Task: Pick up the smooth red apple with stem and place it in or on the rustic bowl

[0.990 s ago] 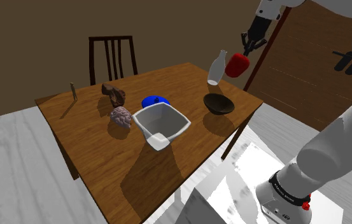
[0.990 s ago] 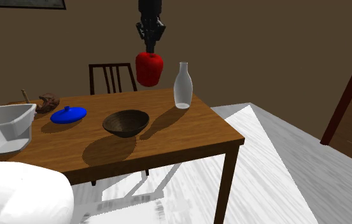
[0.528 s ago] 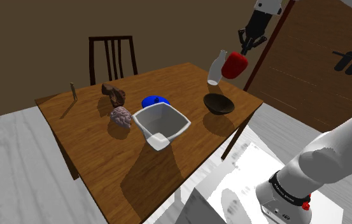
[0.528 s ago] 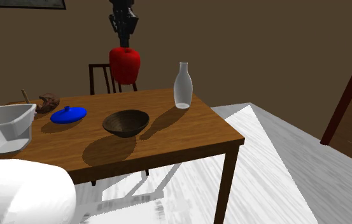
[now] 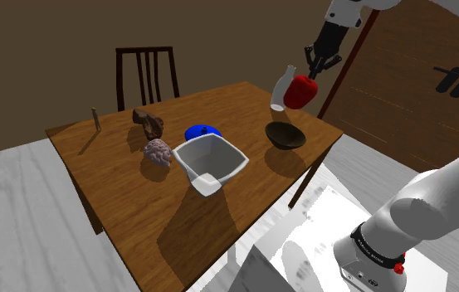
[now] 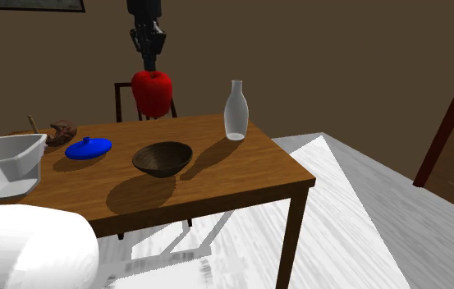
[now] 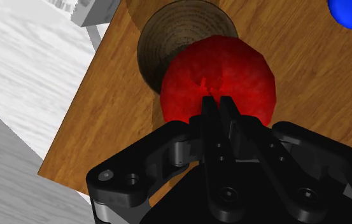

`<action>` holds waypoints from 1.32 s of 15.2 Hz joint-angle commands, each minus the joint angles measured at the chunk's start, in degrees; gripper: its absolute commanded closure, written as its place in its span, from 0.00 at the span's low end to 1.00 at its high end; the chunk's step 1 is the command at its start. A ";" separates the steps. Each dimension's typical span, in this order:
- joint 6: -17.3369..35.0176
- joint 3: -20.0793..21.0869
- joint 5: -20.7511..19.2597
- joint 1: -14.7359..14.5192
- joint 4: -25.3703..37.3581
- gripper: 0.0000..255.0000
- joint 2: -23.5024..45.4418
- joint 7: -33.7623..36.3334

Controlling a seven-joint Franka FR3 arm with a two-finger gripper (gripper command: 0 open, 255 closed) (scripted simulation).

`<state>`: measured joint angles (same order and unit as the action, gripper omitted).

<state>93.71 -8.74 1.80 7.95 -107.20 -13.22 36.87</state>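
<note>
The apple (image 6: pixel 152 92) is being clasped at its top between the narrowly set fingers of the gripper (image 6: pixel 149 66) and held in the air, clear of the table (image 5: pixel 136 192). Seen along the gripper, it is overlapping part of the bowl (image 7: pixel 171 33), which is sitting near the table's edge.

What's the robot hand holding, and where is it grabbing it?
The gripper holds the red apple, pinched at its very top, where the stem is.
</note>
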 commanded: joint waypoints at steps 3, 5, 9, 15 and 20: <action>3.13 0.08 -0.02 -0.02 -3.49 1.00 -0.41 0.02; 4.68 0.08 -0.04 -0.01 -5.17 1.00 -0.54 -0.04; 7.75 0.05 -0.05 0.02 -8.37 1.00 -0.66 -0.19; 12.37 -0.03 0.00 0.06 -12.79 1.00 -0.46 -0.45; 16.22 -0.11 0.10 0.08 -16.15 1.00 0.05 -0.72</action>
<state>109.12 -8.80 1.89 7.99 -122.62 -13.21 36.26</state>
